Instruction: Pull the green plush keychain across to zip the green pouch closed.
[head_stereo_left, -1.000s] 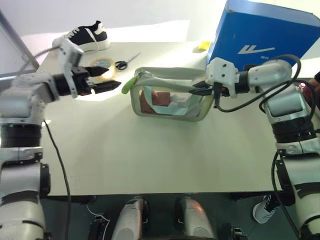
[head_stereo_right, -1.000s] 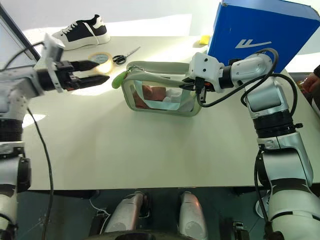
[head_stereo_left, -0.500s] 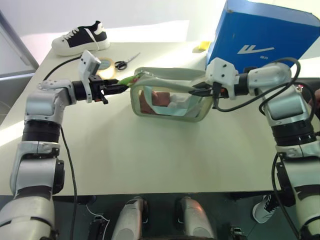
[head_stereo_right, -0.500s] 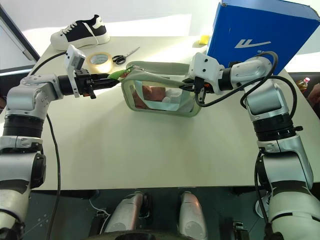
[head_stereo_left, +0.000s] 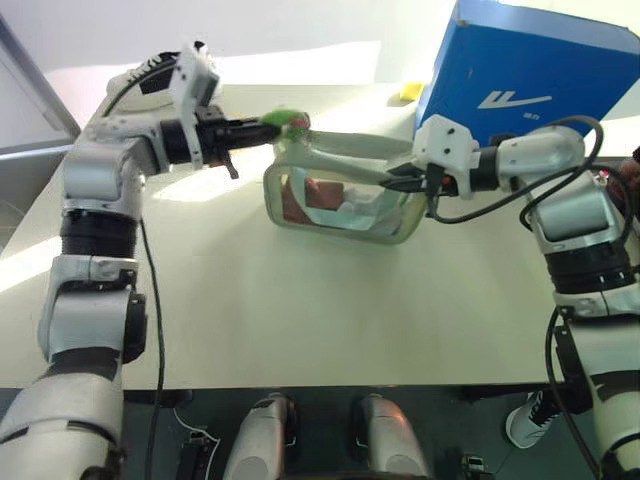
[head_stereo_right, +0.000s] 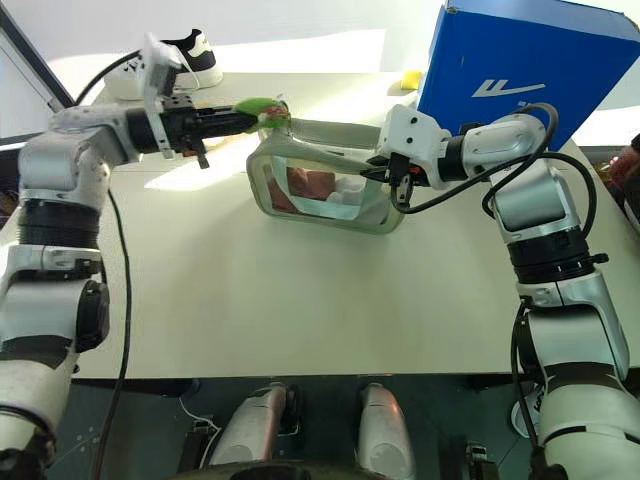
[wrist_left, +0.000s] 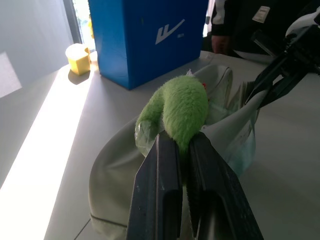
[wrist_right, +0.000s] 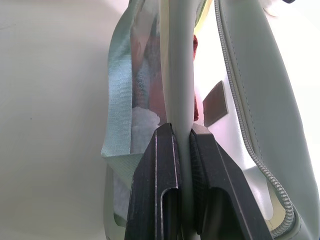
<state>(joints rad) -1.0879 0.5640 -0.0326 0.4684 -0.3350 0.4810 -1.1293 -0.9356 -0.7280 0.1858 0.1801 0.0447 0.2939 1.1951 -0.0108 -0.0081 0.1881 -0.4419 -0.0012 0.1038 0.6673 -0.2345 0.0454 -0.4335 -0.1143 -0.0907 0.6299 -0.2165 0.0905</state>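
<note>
Left wrist view: the green plush keychain is pinched by the closed left gripper at the green pouch's left end; the opposite edge is clamped by the right gripper.

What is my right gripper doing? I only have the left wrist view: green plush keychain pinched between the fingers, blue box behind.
Observer: The right gripper is shut on the green pouch, pinching a fold of fabric at the end near the blue shoebox.
Operator: Is the zipper closed at that end?
Observer: No. The right wrist view shows the zipper teeth on one side standing apart from the held fold, with a gap between.
Operator: Where is the keychain along the pouch?
Observer: The left gripper holds the green plush keychain at the pouch's far corner, opposite the right gripper.
</note>
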